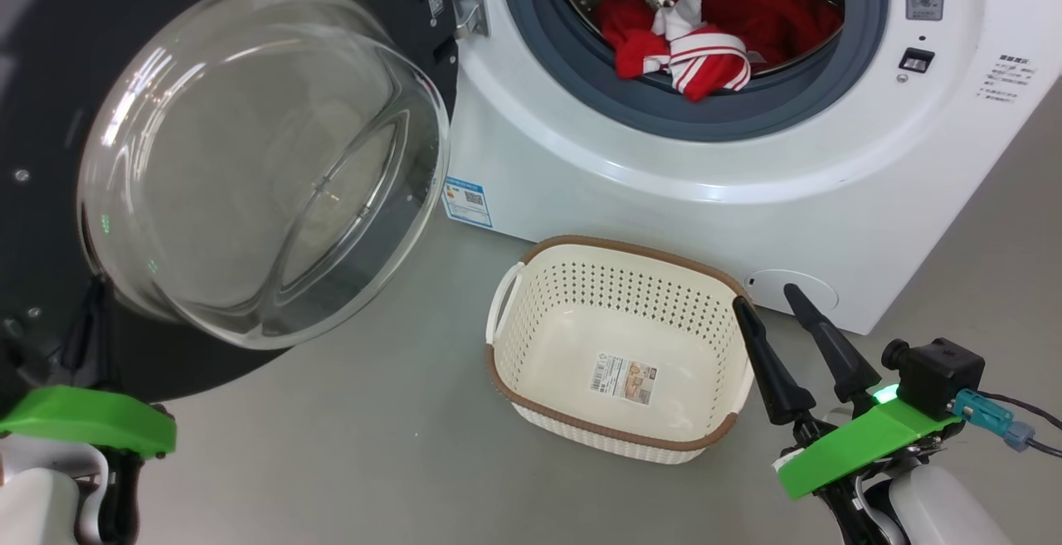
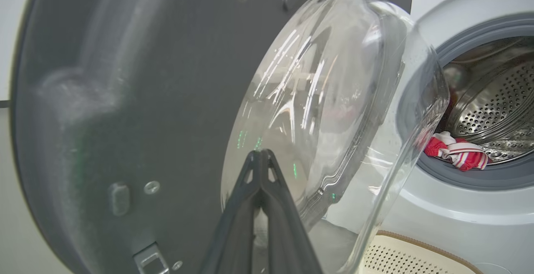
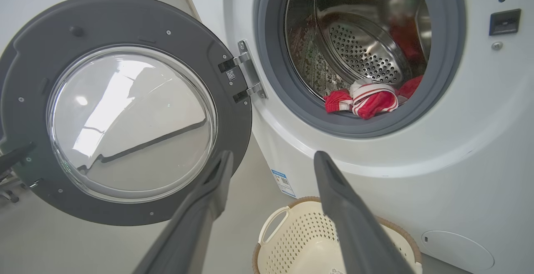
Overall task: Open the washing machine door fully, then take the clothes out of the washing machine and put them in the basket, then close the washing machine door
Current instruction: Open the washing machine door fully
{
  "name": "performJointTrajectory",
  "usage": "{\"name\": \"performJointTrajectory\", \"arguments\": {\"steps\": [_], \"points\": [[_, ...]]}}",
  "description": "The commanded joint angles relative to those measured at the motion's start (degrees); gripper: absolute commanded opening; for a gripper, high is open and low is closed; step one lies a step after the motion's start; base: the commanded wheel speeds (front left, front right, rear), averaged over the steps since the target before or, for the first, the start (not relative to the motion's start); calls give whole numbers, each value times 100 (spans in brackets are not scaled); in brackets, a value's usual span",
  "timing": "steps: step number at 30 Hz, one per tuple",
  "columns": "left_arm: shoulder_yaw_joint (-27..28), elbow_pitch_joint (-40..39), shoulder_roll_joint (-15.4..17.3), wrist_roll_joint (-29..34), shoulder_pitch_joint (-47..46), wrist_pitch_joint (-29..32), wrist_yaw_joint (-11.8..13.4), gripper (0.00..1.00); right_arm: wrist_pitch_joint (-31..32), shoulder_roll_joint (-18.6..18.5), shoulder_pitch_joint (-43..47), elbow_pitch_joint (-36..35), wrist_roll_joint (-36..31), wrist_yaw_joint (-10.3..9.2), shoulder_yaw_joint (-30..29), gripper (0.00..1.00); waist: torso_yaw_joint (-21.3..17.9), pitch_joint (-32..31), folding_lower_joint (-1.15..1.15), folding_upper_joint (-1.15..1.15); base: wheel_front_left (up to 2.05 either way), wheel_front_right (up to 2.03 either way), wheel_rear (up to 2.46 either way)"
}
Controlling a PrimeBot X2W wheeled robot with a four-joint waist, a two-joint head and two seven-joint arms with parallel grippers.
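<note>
The washing machine door (image 1: 257,163) stands swung open to the left, its glass bowl bulging toward me and its dark inner rim (image 3: 233,111) hanging on the hinge. Red clothes (image 1: 705,39) with a red-and-white striped band lie at the front of the steel drum of the washing machine (image 1: 664,205). The cream basket (image 1: 630,248) sits on the floor before the machine with nothing in it. My left gripper (image 2: 260,153) is shut on nothing, tips close to the door's inner face at the foot of the glass. My right gripper (image 1: 767,294) stands open beside the basket's right rim, pointing at the drum.
Grey floor spreads between the door and the basket. The hinge (image 3: 246,76) joins the door to the machine's left front. A blue label (image 1: 466,201) marks the machine's lower left corner. A round cover (image 1: 792,289) sits low on the front, just behind my right fingers.
</note>
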Motion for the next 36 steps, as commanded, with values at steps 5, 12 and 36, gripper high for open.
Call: {"name": "performJointTrajectory", "arguments": {"steps": [5,12,36], "points": [[262,-797,136,141,302,-53,192,32,-68,1,49,-154,40,9,125,100,-99,-57,0,0,0,0,0],[137,-1768,-41,177,770,-29,383,100,-68,-6,64,-154,46,9,154,100,-282,-117,0,0,0,0,0],[-292,-2676,-363,329,1381,56,686,100,-68,-130,105,-180,35,9,180,100,-1440,-320,0,0,0,0,0]]}}
